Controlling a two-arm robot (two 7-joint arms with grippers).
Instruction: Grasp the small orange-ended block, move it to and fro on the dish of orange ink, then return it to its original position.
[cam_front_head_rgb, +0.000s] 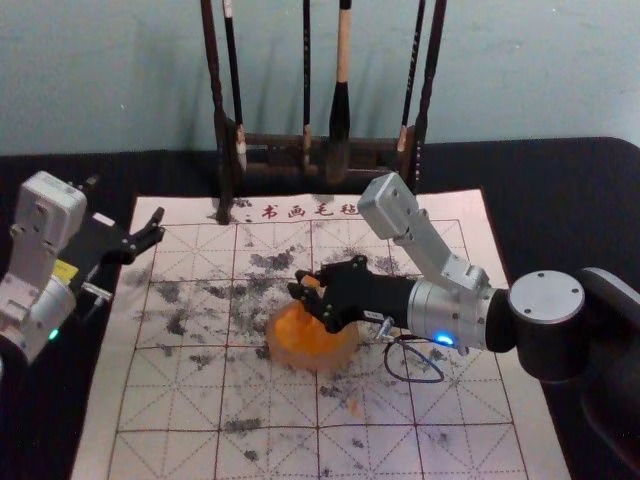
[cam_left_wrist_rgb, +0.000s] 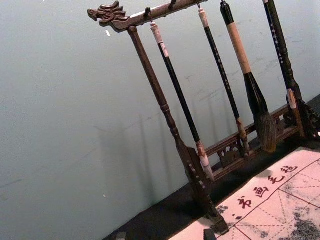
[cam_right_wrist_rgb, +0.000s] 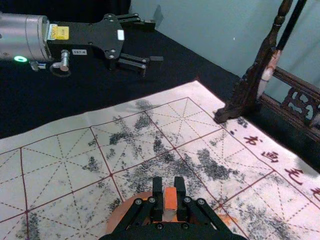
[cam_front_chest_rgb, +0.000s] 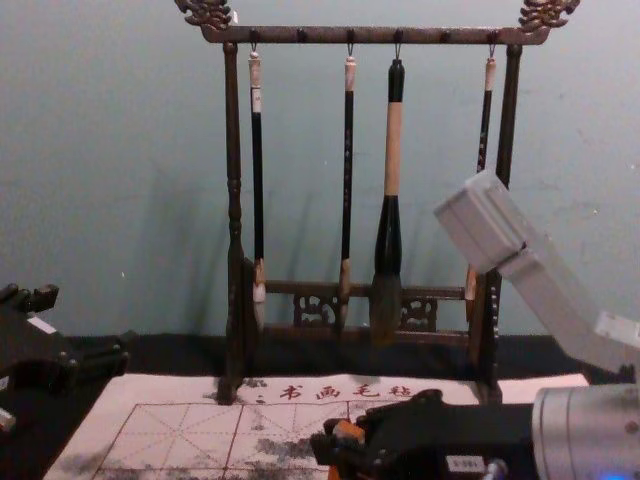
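Right pincer (cam_front_head_rgb: 308, 292) closed on orange-ended block (cam_right_wrist_rgb: 170, 198) over round translucent dish (cam_front_head_rgb: 340, 358); left pincer (cam_front_head_rgb: 124, 206) gaping beside speckled mat (cam_front_head_rgb: 480, 440).

- The right arm (cam_front_head_rgb: 547, 310) reaches in from the right, its wrist (cam_front_head_rgb: 437, 312) roughly level.
- The right gripper (cam_front_head_rgb: 307, 284) points left, its fingers closed to a narrow gap.
- The left gripper (cam_front_head_rgb: 126, 198) is at the left, pointing far and right, fingers spread apart.
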